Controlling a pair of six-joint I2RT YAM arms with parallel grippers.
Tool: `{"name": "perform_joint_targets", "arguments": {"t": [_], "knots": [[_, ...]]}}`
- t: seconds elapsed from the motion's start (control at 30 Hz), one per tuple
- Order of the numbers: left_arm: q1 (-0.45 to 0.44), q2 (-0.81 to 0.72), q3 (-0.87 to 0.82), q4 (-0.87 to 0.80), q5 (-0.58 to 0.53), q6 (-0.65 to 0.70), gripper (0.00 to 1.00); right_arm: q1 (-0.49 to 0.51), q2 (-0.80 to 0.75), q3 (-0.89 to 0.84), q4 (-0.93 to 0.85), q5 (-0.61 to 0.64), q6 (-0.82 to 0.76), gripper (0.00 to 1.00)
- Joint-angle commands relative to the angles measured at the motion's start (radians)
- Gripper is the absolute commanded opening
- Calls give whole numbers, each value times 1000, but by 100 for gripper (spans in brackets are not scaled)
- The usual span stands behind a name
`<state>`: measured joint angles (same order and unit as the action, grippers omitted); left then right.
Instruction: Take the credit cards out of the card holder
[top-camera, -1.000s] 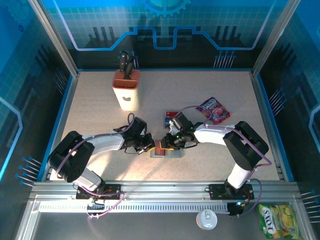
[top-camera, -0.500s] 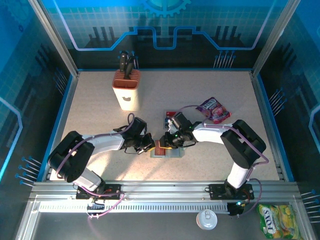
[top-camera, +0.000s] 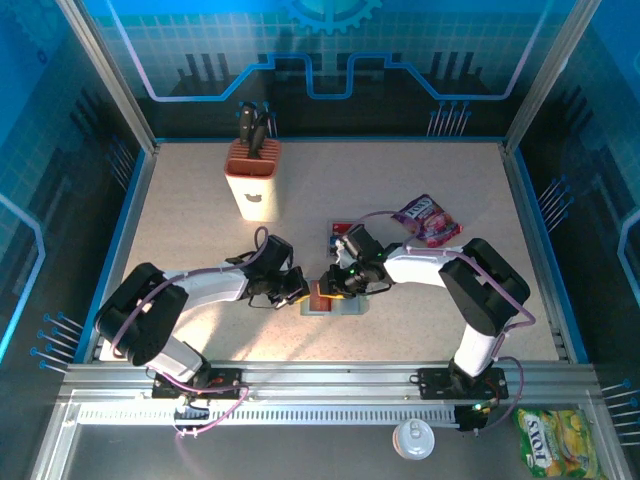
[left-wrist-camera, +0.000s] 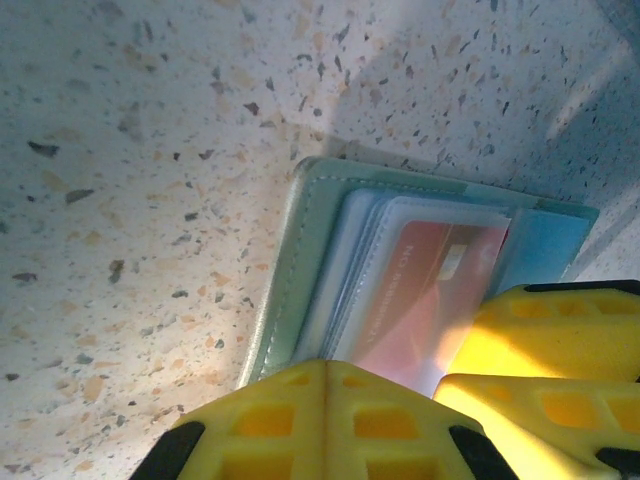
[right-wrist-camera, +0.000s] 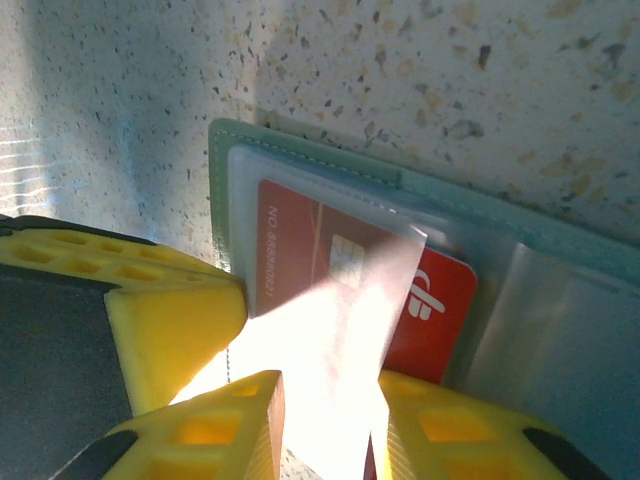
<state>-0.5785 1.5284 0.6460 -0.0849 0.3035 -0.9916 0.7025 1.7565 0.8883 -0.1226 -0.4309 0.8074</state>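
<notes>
From above, find the card holder (top-camera: 346, 305) lying flat and open near the table's (top-camera: 200, 250) front middle. Its long axis runs left to right between the left gripper (top-camera: 299, 291) and the right gripper (top-camera: 337, 287).

At the left wrist, see jaws pressed together, bearing on the holder's edge beside a red credit card (left-wrist-camera: 425, 290) in its clear sleeve.

At the right wrist, see jaws slightly apart astride that card's near edge. Cannot tell through the glare whether they pinch. Pin the holder down, then draw the card out flat along the sleeve.
</notes>
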Motion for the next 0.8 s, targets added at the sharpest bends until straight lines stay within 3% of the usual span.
{"name": "perform_joint_targets", "arguments": {"t": [0.0, 0.77], "knots": [[8, -16, -13, -49, -19, 16, 4, 17, -8, 23, -79, 41, -33, 30], [6, -44, 29, -59, 4, 18, 4, 17, -67, 44, -133, 67, -70, 31]]}}
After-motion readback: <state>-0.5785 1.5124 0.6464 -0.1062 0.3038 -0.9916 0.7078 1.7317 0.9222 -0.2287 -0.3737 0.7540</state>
